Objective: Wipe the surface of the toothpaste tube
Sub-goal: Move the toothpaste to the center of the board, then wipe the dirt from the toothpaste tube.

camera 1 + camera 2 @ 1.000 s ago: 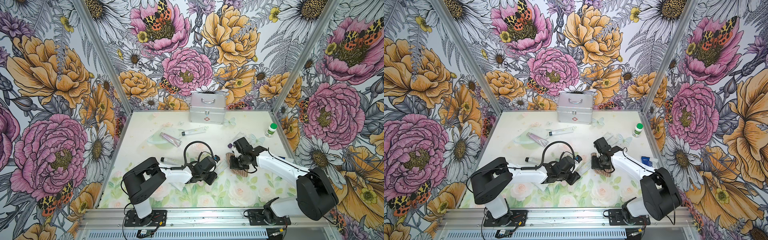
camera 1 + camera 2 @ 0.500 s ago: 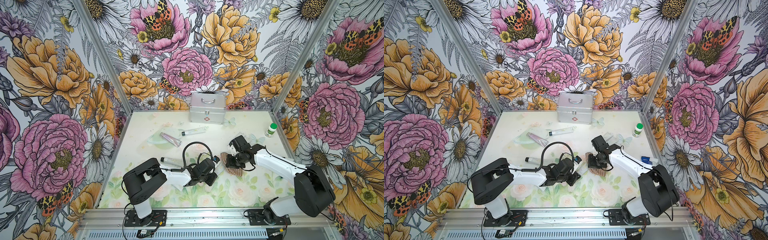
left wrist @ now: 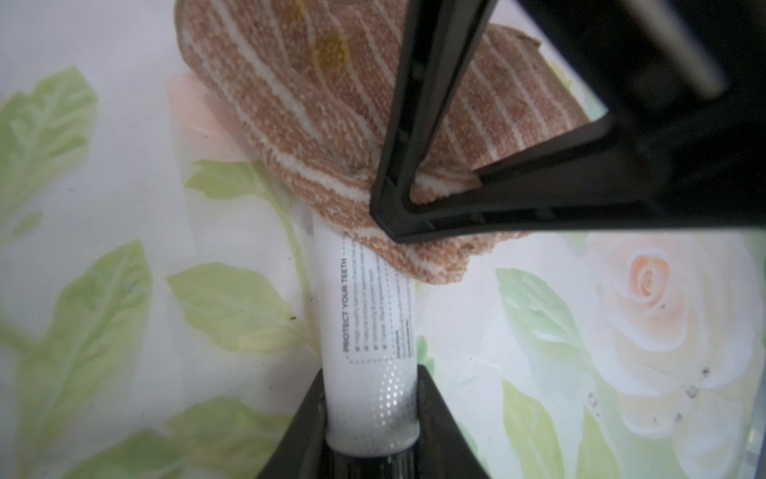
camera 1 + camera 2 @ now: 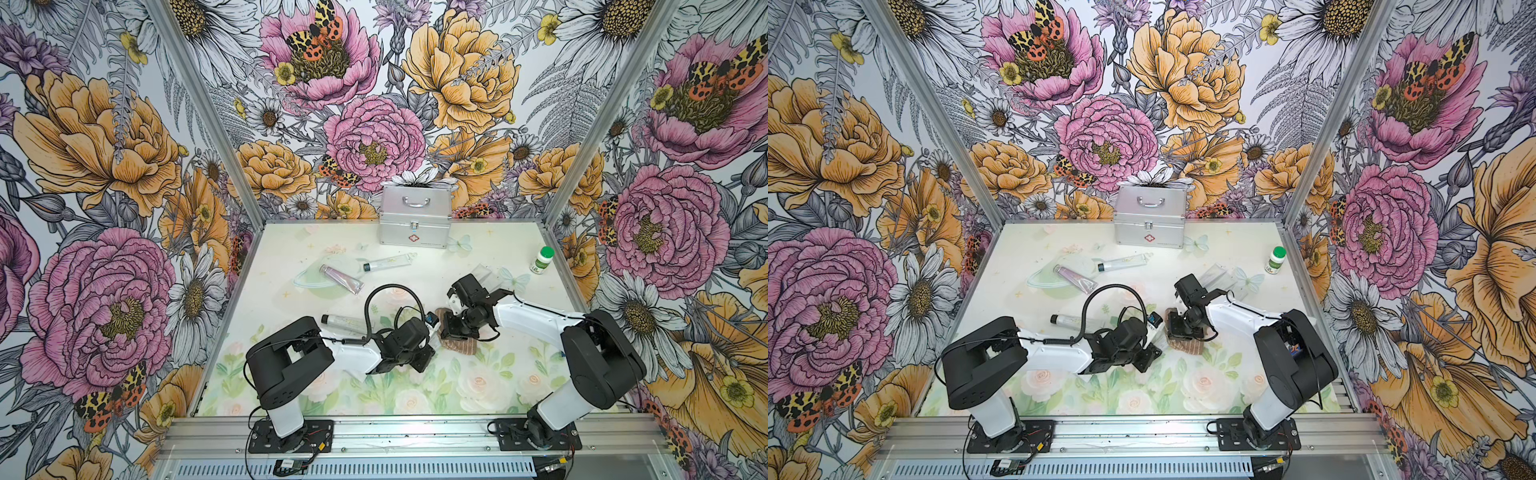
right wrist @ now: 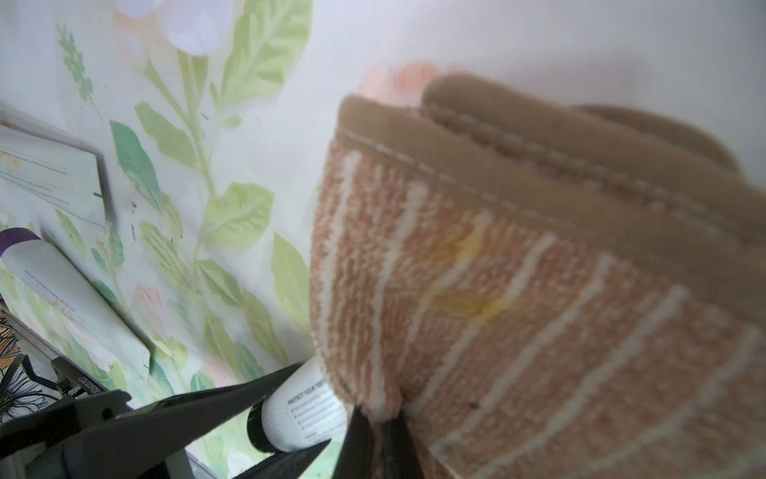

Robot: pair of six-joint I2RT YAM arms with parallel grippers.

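Here left hand (image 3: pixel 371 400) clamps the toothpaste tube (image 3: pixel 369 307); right hand (image 5: pixel 377 419) pinches striped cloth (image 5: pixel 518 311) resting on it

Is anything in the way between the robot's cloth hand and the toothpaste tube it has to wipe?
No, nothing visible is in the way. The right gripper is shut on the striped cloth, and the cloth covers one end of the toothpaste tube. The left gripper pinches the tube's other end.

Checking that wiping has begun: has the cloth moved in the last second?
Yes. The cloth, clamped in the right pincer, has slid to the left and onto the tube.
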